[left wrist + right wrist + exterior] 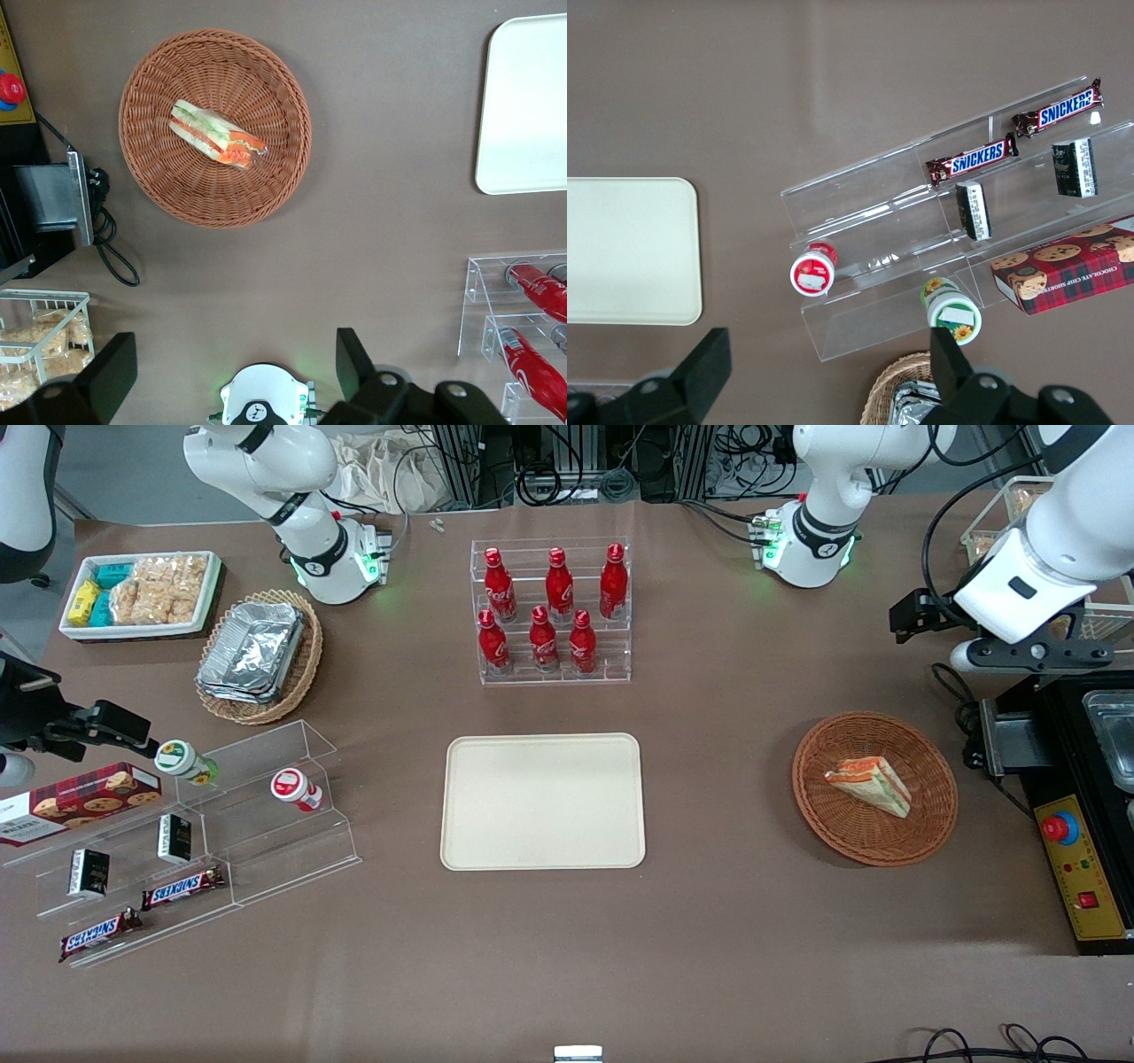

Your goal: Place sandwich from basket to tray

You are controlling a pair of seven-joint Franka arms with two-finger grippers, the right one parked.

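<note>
The sandwich [870, 784] [215, 135], a pale bread wedge with orange and green filling, lies on its side in the round reddish-brown basket [850, 833] [266, 80]. The cream tray [542, 802] [523, 106] lies flat beside the basket, toward the parked arm's end, with nothing on it. My gripper [1036, 657] [232, 372] hangs high above the table, farther from the front camera than the basket and apart from it. It is open, its fingers [354, 363] spread wide with nothing between them.
A black control box [1076, 850] with a red button stands close beside the basket at the working arm's end. An acrylic rack of red bottles [554, 611] stands farther back than the tray. A snack shelf [195, 841], a tan foil-container basket [309, 655] and a white bin [142, 593] sit toward the parked arm's end.
</note>
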